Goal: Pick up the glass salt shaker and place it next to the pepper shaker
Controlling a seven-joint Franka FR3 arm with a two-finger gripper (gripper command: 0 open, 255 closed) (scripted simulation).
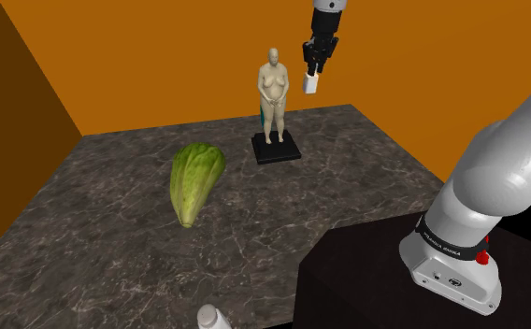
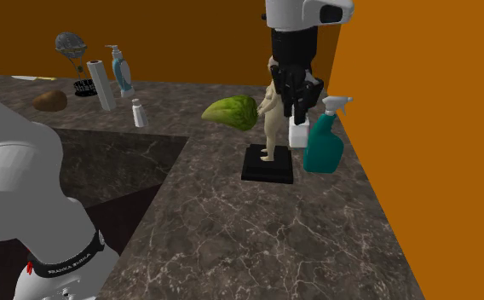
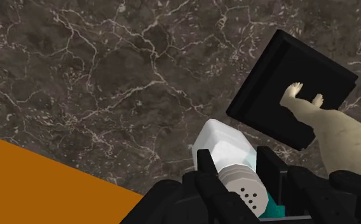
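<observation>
The black gripper (image 1: 312, 67) hangs high above the back of the dark marbled desk (image 1: 114, 234), its two fingers clamped on the white salt shaker (image 1: 311, 84), which is held clear of the surface. In the shoulder view the shaker sits at about two o'clock from the pale figurine (image 1: 273, 92), level with its chest. The figurine stands upright on a black square base. A green lettuce (image 1: 195, 179) lies at eight o'clock from the figurine, well apart from it. The pepper shaker (image 1: 213, 320) stands at six o'clock from the lettuce, at the desk's near edge, far from the gripper.

From the second exterior view, the salt shaker hangs between the figurine and a teal spray bottle (image 2: 324, 141) by the orange wall (image 2: 402, 128). Seen from the wrist, its perforated cap faces the camera.
</observation>
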